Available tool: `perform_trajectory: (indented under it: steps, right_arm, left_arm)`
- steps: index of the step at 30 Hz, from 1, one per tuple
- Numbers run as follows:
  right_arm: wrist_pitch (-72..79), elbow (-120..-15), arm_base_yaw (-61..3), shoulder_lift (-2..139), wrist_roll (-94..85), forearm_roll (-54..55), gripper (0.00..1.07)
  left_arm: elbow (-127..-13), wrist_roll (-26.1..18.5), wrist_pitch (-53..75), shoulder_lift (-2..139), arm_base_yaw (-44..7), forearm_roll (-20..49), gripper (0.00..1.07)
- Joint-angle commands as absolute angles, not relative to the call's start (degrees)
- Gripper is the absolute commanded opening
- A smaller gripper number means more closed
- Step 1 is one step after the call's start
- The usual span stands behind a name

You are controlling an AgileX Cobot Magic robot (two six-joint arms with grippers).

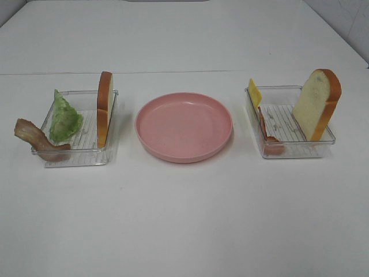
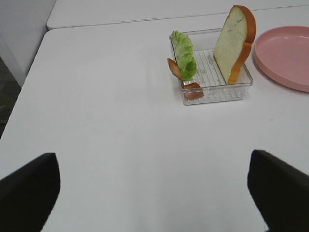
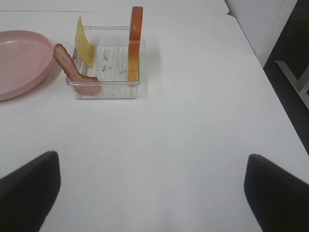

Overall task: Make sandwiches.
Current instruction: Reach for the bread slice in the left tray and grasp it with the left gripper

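- Table (image 1: 184, 219): white, with 3 items in a row in the exterior view: left tray (image 1: 75, 157), pink plate (image 1: 184, 124) and right tray (image 1: 300, 150). The plate sits between the 2 clear trays, apart from both.
- Sandwich parts are unstacked and split across the 2 trays.
- Left tray:
  - The lettuce leaf (image 1: 63, 118) stands upright near the tray's left side.
  - The left bread slice (image 1: 104, 107) stands on edge against the wall nearest the plate, seen edge-on, crust toward the camera.
  - The left bacon strip (image 1: 34, 137) has 1 end down in the front-left corner. The other end sticks out over the left wall, past the tray.
- Right tray:
  - The cheese square (image 1: 254, 92) is propped at the back-left corner, poking above the rim.
  - The right bacon strip (image 1: 268, 135) leans along the wall nearest the plate, with its low end in the front-left corner.
  - The right bread slice (image 1: 316, 104) stands tilted on the far-right side, white face toward the plate.
- Left end effector (image 2: 154, 193): spread wide with 1 dark finger (image 2: 29, 193) at each lower corner of its wrist view. Only table lies between the fingers. It is well apart from the left tray.
- Right end effector (image 3: 153, 193): also spread wide, gripping nothing, fingers (image 3: 277, 193) at the frame corners. It is well apart from the right tray.
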State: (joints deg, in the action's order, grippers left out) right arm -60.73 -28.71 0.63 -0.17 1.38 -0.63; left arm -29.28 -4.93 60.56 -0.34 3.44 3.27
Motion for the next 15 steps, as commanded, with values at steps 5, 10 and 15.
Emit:
perform_trajectory:
  steps: [5,10,15]
  right_arm:
    - [-60.39,-28.53,0.97,-0.97,1.49,-1.15,0.97]
    - [-60.39,-28.53,0.97,-0.97,1.49,-1.15,0.97]
    - [-60.39,-28.53,0.97,-0.97,1.49,-1.15,0.97]
  left_arm:
    - [-29.16,-4.93,59.64,-1.2,3.21,3.27,0.98]
    - [-29.16,-4.93,59.64,-1.2,3.21,3.27,0.98]
    - [-29.16,-4.93,59.64,-1.2,3.21,3.27,0.98]
